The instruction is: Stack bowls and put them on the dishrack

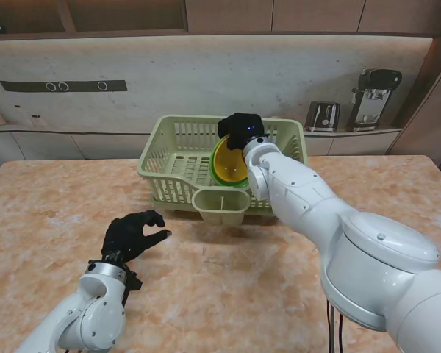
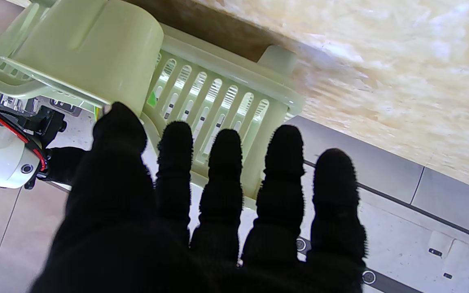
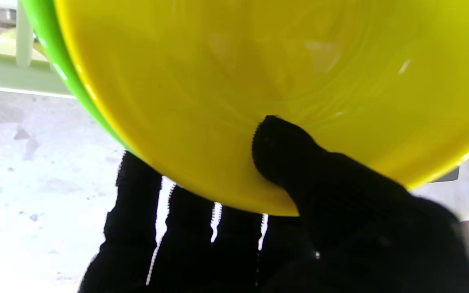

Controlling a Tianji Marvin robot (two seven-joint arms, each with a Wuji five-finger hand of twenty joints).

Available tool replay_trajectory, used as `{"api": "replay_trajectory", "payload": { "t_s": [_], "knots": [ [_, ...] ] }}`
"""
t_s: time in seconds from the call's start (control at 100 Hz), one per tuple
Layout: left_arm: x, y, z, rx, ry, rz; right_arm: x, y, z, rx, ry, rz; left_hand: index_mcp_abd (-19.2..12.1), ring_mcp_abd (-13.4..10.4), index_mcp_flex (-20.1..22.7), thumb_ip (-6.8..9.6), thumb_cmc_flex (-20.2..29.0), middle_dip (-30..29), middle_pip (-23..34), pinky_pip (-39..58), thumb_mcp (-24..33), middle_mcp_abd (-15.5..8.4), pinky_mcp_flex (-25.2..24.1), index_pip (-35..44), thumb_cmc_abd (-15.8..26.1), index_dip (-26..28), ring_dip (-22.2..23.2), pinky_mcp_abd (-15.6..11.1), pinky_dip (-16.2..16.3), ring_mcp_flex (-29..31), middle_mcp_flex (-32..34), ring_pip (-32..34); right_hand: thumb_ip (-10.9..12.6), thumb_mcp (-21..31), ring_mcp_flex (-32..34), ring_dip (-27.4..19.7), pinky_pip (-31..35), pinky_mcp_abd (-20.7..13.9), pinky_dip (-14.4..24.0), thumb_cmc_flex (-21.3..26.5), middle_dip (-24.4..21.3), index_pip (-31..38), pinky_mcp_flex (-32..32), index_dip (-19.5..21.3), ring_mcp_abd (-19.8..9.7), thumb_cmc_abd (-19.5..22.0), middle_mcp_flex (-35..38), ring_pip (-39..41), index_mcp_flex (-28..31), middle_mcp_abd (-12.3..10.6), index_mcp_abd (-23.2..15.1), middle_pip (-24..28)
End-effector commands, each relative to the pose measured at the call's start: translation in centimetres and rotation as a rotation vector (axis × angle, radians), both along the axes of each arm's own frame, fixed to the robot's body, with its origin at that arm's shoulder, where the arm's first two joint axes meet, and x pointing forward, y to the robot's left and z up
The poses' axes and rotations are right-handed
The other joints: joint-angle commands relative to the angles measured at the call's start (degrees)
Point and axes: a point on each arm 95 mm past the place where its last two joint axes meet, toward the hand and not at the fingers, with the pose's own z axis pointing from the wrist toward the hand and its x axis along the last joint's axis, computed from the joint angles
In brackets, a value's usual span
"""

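Two bowls counted, nested: yellow bowl (image 1: 229, 166) inside green bowl (image 1: 244, 183). Stack tipped on edge at frame centre, over dishrack (image 1: 173, 151) interior; openings face the camera, rims run roughly vertical. Right hand (image 1: 240, 129) pinching stack at upper rim; wrist view shows thumb (image 3: 277, 140) pressed inside yellow bowl, fingers (image 3: 134, 195) behind. One dishrack, upper centre, cutlery cup (image 1: 220, 207) on near side. Left hand (image 1: 132, 232) lower left, over table (image 1: 51, 206), fingers spread, holding nothing.

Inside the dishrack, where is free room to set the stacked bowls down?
The dishrack floor left of the stacked bowls looks bare, up to its left wall. The right part is crowded by the right hand gripping the bowls. The left hand hangs open over the table, apart.
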Motion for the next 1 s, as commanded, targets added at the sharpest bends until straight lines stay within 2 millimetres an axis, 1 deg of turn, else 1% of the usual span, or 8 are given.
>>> {"api": "replay_trajectory", "payload": {
  "t_s": [0.0,0.12,0.52,0.62,0.66,0.67,0.69,0.99],
  "knots": [
    [-0.16,-0.21,-0.08,-0.005,0.01,-0.007,-0.21,0.8,-0.33,-0.006,0.022,0.013,-1.08,-0.38,-0.41,1.56,0.46,1.04,0.42,1.31,-0.48,-0.9,-0.22,0.33,-0.43,-0.18,0.78,-0.66,0.95,0.93,0.65,0.72,2.37,3.58,-1.84,-0.74,-0.29,0.88,1.36,-1.82,-0.84,4.65,-1.09,-1.25,-0.74,4.53,-2.55,-0.51,-0.98,-0.02,-2.07,-1.28],
    [-0.16,-0.22,-0.07,-0.004,0.01,-0.007,-0.2,0.75,-0.57,-0.004,0.041,0.005,-1.04,-0.28,-0.43,1.55,0.42,1.05,0.45,1.31,-0.5,-0.83,-0.19,0.32,-0.4,-0.17,0.78,-0.69,0.95,0.9,0.74,0.7,2.65,2.64,-4.81,-1.42,-1.19,1.1,2.06,-6.27,-1.08,6.22,-2.91,-4.93,-1.42,3.76,-6.2,-0.58,-5.77,1.0,-1.18,-1.75],
    [-0.17,-0.24,-0.07,-0.005,0.011,-0.008,-0.15,0.67,-0.58,-0.023,0.05,0.003,-1.01,-0.31,-0.44,1.56,0.41,1.05,0.43,1.32,-0.51,-0.82,-0.17,0.28,-0.34,-0.17,0.78,-0.68,0.95,0.88,0.65,0.7,2.58,0.12,-8.87,-2.25,-2.17,1.36,2.62,-13.05,-1.66,4.62,-6.47,-6.59,-0.65,3.26,-12.22,-1.75,-10.66,1.79,1.4,-1.56],
    [-0.16,-0.25,-0.07,-0.005,0.011,-0.008,-0.12,0.62,-0.51,-0.034,0.048,0.002,-1.08,-0.23,-0.46,1.55,0.4,1.05,0.44,1.3,-0.52,-0.84,-0.21,0.28,-0.37,-0.16,0.79,-0.64,0.95,0.88,0.69,0.71,4.6,-0.74,-10.86,-2.58,-2.98,1.4,3.66,-16.35,-2.42,0.64,-7.95,-4.79,-0.33,4.99,-14.94,-2.35,-11.97,2.43,3.33,-1.7],
    [-0.15,-0.25,-0.07,-0.005,0.011,-0.008,-0.11,0.61,-0.5,-0.038,0.047,-0.001,-1.02,-0.26,-0.44,1.55,0.34,1.04,0.43,1.3,-0.54,-0.74,-0.21,0.27,-0.3,-0.16,0.79,-0.62,0.95,0.87,0.69,0.71,6.94,-1.08,-11.89,-2.75,-3.39,1.54,4.14,-18.53,-2.63,-2.38,-8.74,-2.65,-0.15,6.58,-16.36,-2.82,-12.57,2.88,4.89,-1.94],
    [-0.15,-0.25,-0.07,-0.005,0.011,-0.008,-0.11,0.6,-0.5,-0.039,0.047,-0.001,-1.03,-0.31,-0.43,1.55,0.39,1.04,0.43,1.3,-0.53,-0.78,-0.21,0.28,-0.36,-0.16,0.79,-0.62,0.95,0.88,0.7,0.72,8.27,-1.64,-12.24,-2.79,-3.51,1.61,4.32,-19.01,-2.7,-3.71,-9.0,-0.66,-0.03,7.26,-16.85,-2.95,-12.78,3.02,5.38,-2.0],
    [-0.15,-0.25,-0.07,-0.005,0.011,-0.008,-0.11,0.6,-0.5,-0.041,0.047,-0.003,-1.03,-0.36,-0.42,1.55,0.38,1.04,0.41,1.3,-0.54,-0.83,-0.21,0.29,-0.35,-0.15,0.79,-0.62,0.95,0.88,0.65,0.71,9.22,-2.08,-12.78,-2.86,-3.74,1.76,4.42,-19.66,-2.78,-4.91,-9.56,0.84,0.12,7.71,-17.55,-3.16,-13.34,3.26,5.88,-2.15],
    [-0.1,-0.34,-0.1,-0.007,0.012,-0.011,-0.07,0.45,-0.4,-0.065,0.05,-0.017,-1.11,-0.34,-0.44,1.56,0.4,1.05,0.42,1.3,-0.54,-0.83,-0.17,0.25,-0.36,-0.16,0.77,-0.64,0.94,0.86,0.71,0.67,9.21,-4.13,-17.53,-3.76,-3.84,2.46,5.07,-24.48,-3.25,-9.06,-13.69,1.01,1.48,6.65,-23.29,-5.54,-18.7,4.88,9.07,-3.41]
  ]
}}
